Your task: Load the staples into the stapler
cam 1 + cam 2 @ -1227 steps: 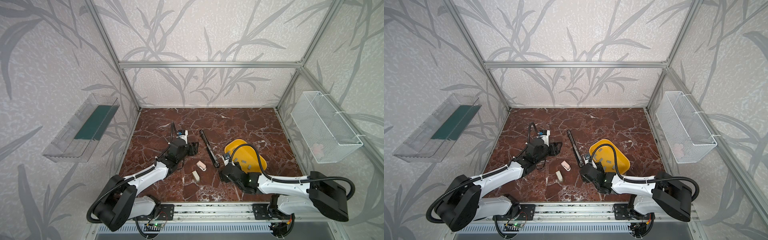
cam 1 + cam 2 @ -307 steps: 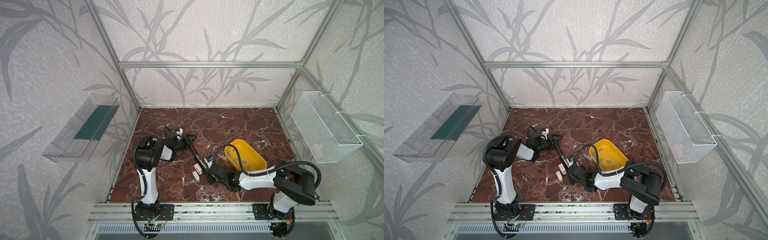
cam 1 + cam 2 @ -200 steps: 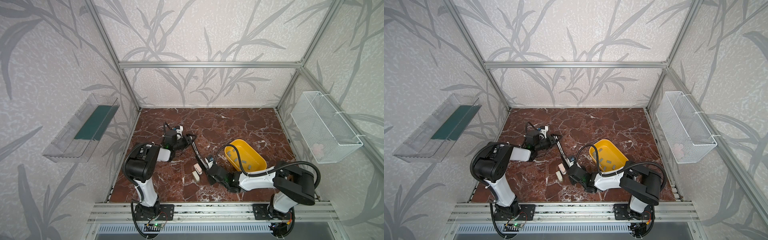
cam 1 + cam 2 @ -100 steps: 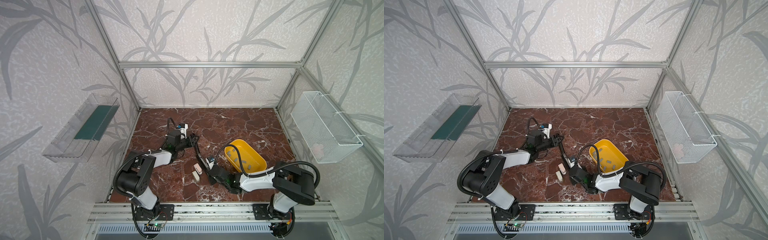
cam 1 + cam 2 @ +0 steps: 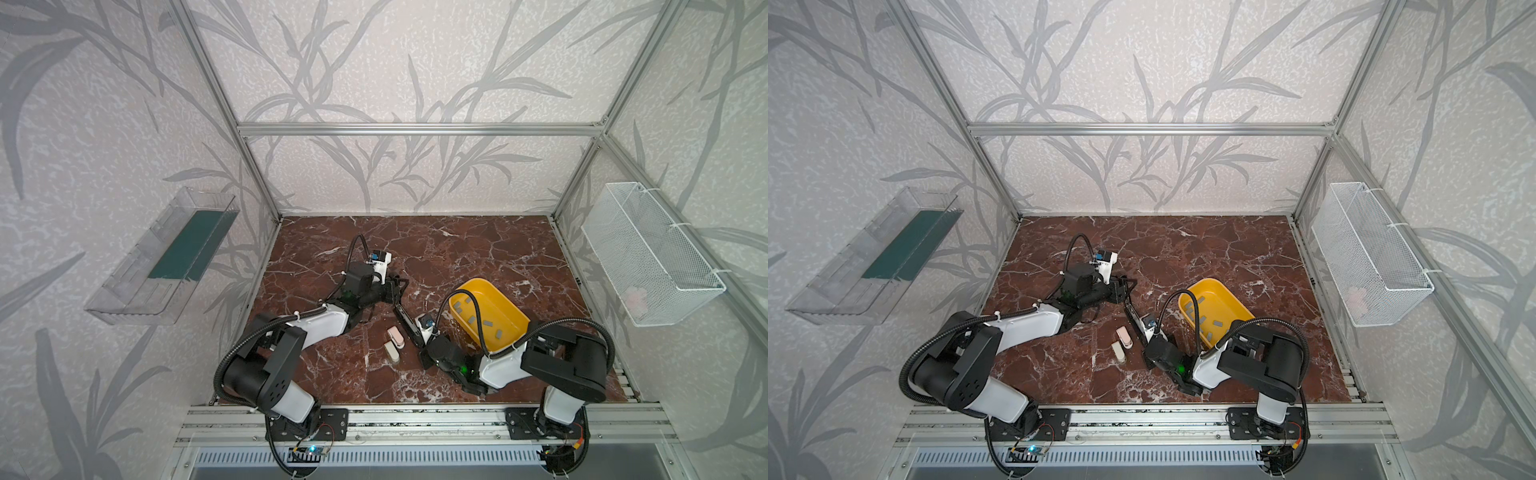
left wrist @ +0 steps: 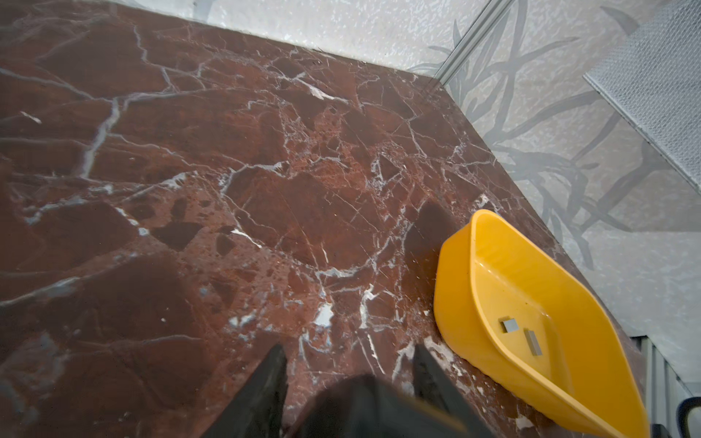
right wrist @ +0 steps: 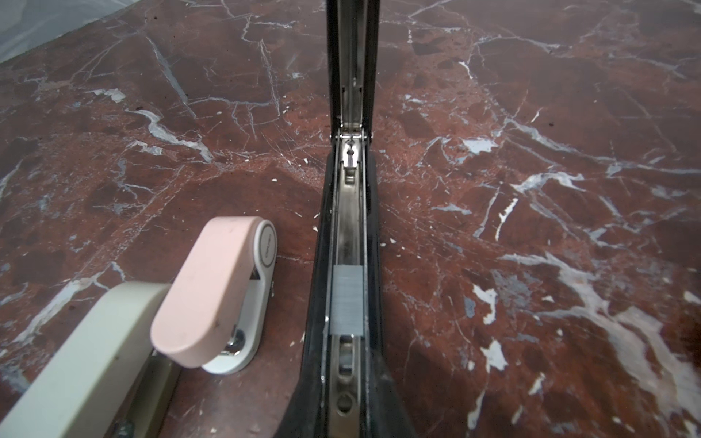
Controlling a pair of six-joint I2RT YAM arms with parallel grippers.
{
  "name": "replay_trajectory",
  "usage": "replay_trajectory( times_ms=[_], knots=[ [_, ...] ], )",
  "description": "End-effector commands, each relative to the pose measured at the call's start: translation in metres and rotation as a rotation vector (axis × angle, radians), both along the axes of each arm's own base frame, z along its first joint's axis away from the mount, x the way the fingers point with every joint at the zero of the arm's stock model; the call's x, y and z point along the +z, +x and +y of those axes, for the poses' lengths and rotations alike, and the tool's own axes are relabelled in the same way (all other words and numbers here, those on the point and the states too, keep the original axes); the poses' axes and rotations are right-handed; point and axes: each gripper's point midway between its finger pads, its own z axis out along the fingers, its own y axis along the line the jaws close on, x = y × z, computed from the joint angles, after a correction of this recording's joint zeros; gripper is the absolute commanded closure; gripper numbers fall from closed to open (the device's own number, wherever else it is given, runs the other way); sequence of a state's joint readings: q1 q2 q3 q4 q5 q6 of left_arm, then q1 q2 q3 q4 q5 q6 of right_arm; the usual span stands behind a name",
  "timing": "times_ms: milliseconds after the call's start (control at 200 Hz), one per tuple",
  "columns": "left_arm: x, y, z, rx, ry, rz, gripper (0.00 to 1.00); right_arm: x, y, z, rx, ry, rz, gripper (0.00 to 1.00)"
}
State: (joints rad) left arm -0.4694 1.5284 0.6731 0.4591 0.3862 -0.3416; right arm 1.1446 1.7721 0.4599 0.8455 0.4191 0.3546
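While the right gripper (image 5: 422, 349) clamps the near end of the black stapler (image 5: 406, 324), the left arm has stretched out low, left gripper (image 5: 398, 286) released at the tip of its lid (image 7: 351, 45); with a strip of staples (image 7: 347, 299) seated in the magazine (image 7: 347, 212), closing the lid looks next.

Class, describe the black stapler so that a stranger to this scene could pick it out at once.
On the red marble table, find the yellow tray. Between it and a pink stapler and a cream stapler lies the black stapler. Only it is long, thin and hinged open, with a grey staple strip in its channel.
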Motion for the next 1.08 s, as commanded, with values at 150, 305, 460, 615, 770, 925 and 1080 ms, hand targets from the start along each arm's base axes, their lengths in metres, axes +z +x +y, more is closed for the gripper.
replay_trajectory(
  times_ms=[150,305,460,615,770,925,1080],
  knots=[
    [0.0,-0.012,-0.014,-0.144,0.196,-0.044,0.44,0.011,0.001,0.002,0.027,0.066,-0.095,1.0],
    [-0.003,-0.015,-0.007,-0.143,0.269,-0.061,0.45,0.012,0.002,0.001,0.025,0.068,-0.107,1.0],
    [-0.004,-0.031,-0.016,-0.223,0.312,-0.101,0.43,0.014,0.001,-0.004,0.016,0.081,-0.116,1.0],
    [-0.006,-0.042,-0.019,-0.282,0.34,-0.152,0.4,0.013,0.001,-0.006,0.013,0.083,-0.117,1.0],
    [-0.006,-0.058,-0.026,-0.383,0.324,-0.281,0.32,0.012,-0.001,-0.008,0.015,0.091,-0.116,1.0],
    [0.0,-0.057,-0.02,-0.345,0.338,-0.359,0.27,0.012,-0.001,-0.008,0.015,0.095,-0.115,1.0],
    [-0.001,-0.057,-0.021,-0.349,0.346,-0.363,0.24,0.012,-0.001,-0.006,0.017,0.101,-0.111,1.0]
  ],
)
